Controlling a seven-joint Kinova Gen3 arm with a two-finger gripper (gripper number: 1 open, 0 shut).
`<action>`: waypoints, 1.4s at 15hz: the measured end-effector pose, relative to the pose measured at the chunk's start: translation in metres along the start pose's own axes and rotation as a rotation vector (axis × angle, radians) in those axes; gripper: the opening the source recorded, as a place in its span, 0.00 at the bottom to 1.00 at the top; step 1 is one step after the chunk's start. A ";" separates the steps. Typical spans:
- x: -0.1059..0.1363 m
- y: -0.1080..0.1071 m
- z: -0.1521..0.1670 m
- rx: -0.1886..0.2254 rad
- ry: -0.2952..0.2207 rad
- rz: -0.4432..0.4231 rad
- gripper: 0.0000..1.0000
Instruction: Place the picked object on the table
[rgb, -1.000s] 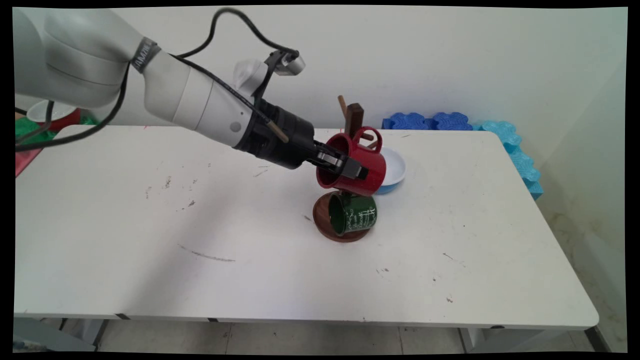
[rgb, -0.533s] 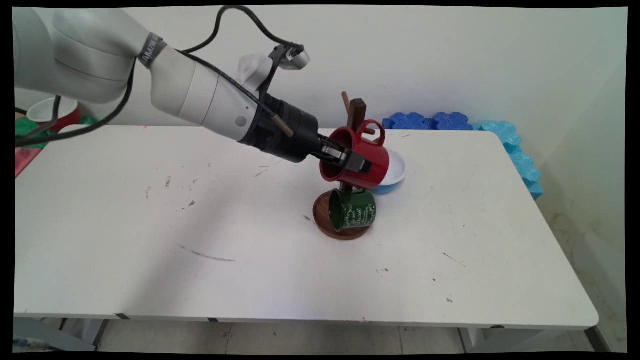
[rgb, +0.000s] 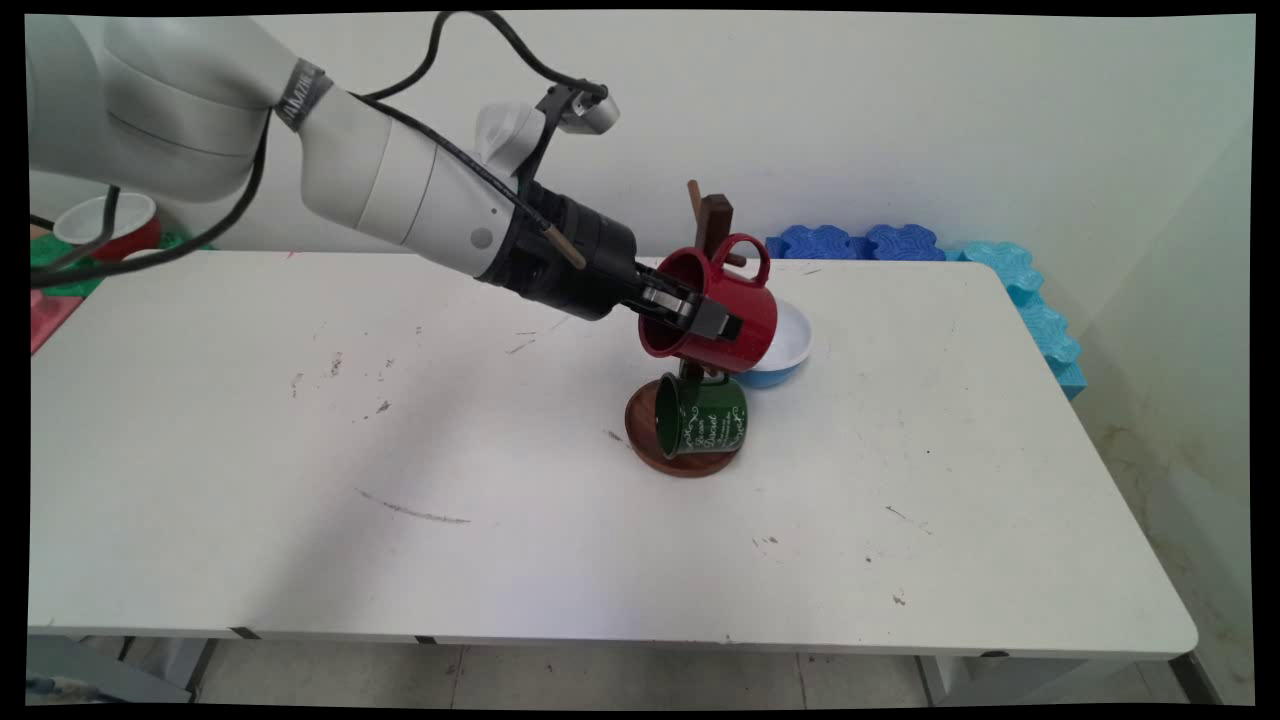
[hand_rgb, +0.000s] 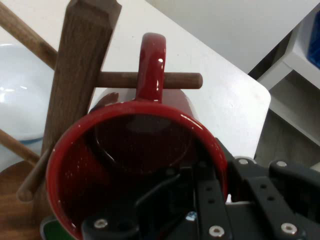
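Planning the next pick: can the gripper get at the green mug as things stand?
Probably not: the gripper is shut on the red mug, which sits directly above the green mug on the wooden mug tree.

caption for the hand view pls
Gripper clamps red mug's rim, its handle over a peg of the wooden mug tree.

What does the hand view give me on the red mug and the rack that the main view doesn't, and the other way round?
Only the hand view: the red mug's handle crossing in front of a wooden peg on the rack post; whether the peg passes through the loop is unclear.

Only the main view: the green mug hanging lower over the rack's round base.

Both: the gripper shut on the red mug's rim, one finger inside and one outside, and the blue-and-white bowl behind.
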 end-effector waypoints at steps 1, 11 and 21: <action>0.000 0.000 -0.001 0.001 0.000 0.002 0.00; -0.004 0.002 -0.012 0.012 -0.010 0.013 0.00; -0.006 0.008 -0.019 0.008 -0.030 0.000 0.00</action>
